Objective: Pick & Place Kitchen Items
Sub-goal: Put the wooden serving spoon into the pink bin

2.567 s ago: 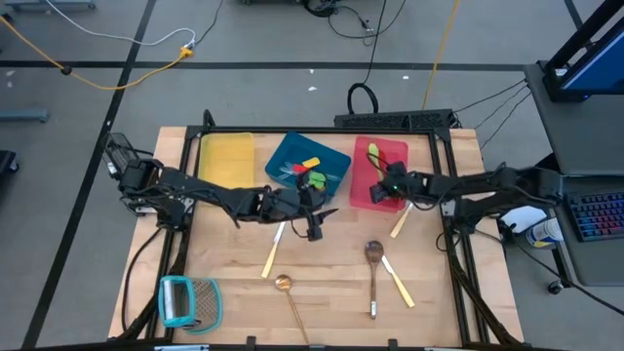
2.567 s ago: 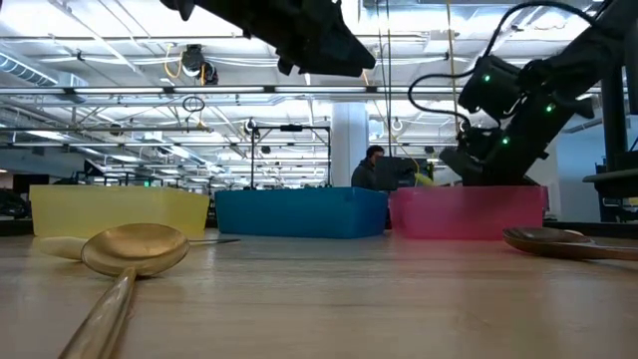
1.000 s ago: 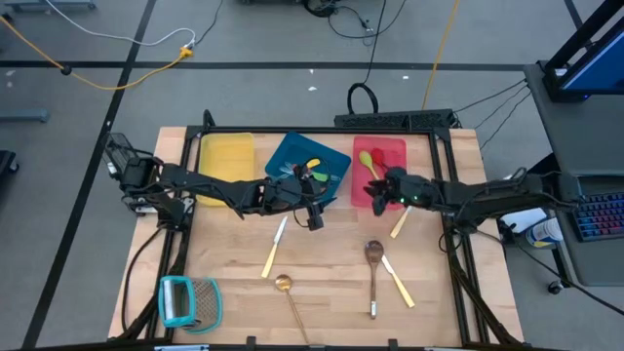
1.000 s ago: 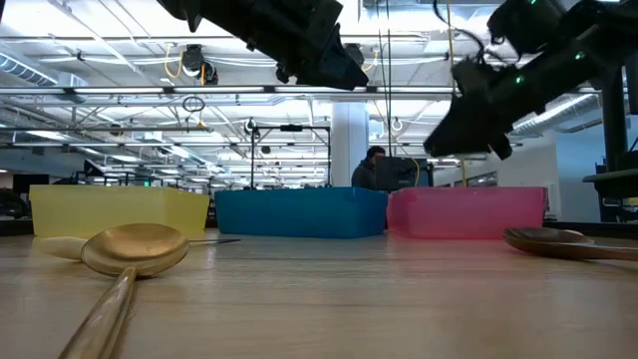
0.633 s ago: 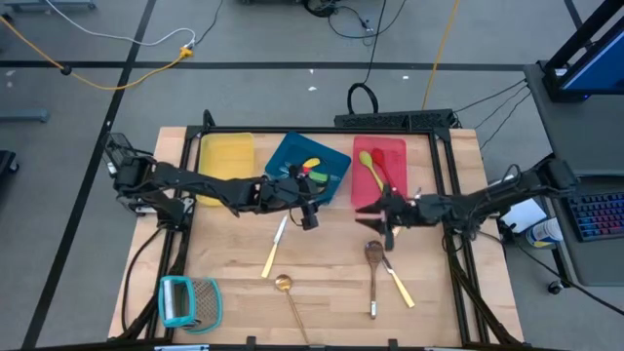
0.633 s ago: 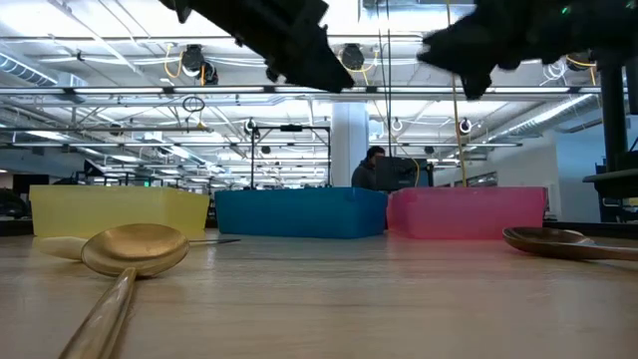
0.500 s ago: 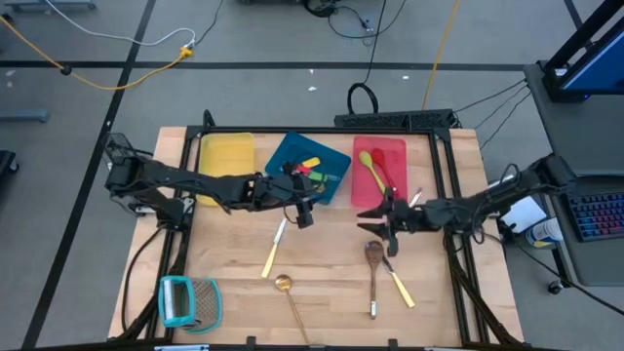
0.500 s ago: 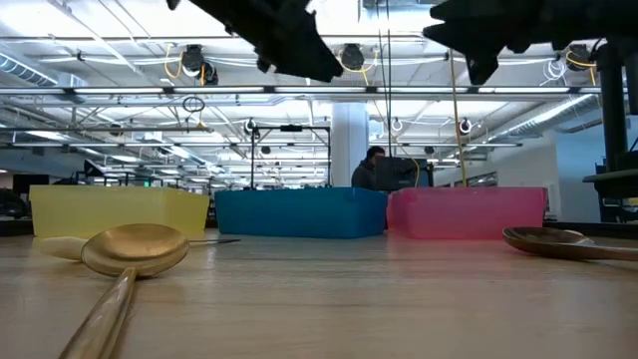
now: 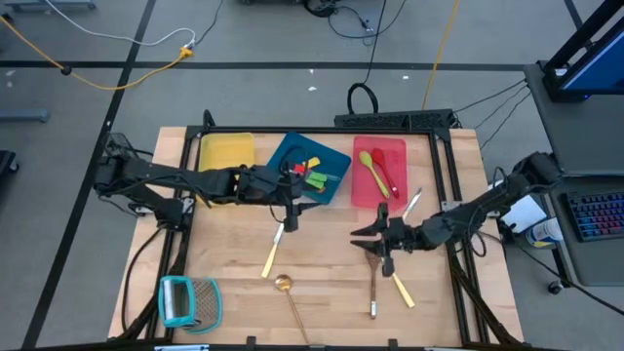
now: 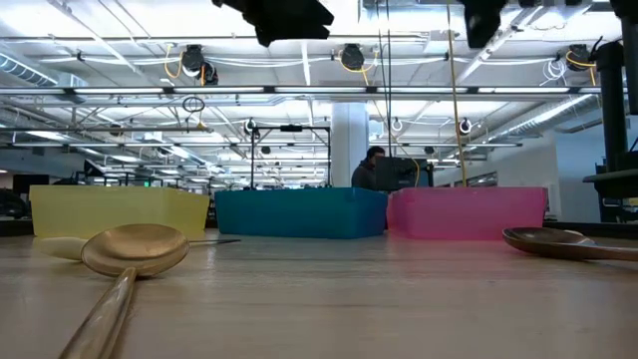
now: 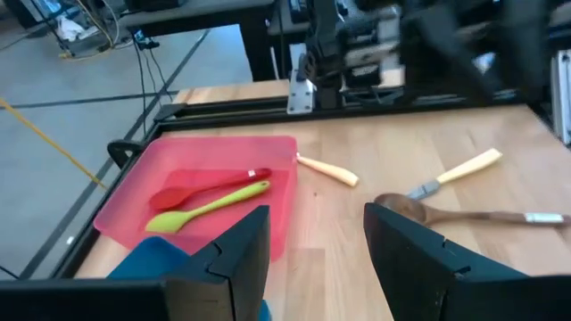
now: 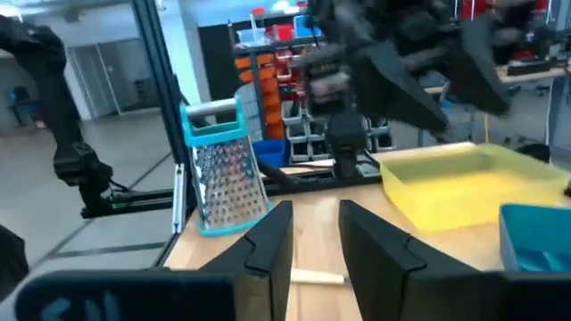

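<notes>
both grippers point(image 9: 289, 216) point(image 9: 375, 237) mid-table – front edge open

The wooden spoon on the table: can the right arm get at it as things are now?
Probably yes. In the high view the right gripper hangs over the bowl end of the wooden spoon, empty, with a gap between its fingers. Only a cream-handled knife lies close beside the spoon; nothing covers it.

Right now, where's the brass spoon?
In the high view the brass spoon lies on the table's near edge, left of centre, between the grater and the wooden spoon.
</notes>
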You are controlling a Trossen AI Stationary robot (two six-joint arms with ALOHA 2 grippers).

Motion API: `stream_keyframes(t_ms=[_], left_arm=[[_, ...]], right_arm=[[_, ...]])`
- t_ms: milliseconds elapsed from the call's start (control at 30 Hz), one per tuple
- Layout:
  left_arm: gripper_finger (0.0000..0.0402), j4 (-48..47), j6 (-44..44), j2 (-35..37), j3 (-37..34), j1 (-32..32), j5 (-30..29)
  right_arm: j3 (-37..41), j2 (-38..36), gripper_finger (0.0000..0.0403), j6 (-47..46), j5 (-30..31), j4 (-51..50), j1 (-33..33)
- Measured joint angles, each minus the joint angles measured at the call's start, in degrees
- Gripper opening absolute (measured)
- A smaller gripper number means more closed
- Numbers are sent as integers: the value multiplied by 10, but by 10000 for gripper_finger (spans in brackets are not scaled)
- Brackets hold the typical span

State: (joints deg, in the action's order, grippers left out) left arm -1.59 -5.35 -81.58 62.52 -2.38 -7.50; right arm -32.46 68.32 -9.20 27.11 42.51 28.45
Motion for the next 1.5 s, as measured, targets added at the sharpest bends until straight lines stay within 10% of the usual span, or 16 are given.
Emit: stream_keyframes(t_ms=[700,1200,1500], left_arm=[[186,160,-18,4,-109,53,121],[186,197,-38,15,-125,95,155],[186,198,-37,14,-125,96,150]], right_arm=[[-214,137,71,-185,119,-279,31],[-217,139,68,-497,91,-557,30],[-217,139,68,-576,40,-542,24]])
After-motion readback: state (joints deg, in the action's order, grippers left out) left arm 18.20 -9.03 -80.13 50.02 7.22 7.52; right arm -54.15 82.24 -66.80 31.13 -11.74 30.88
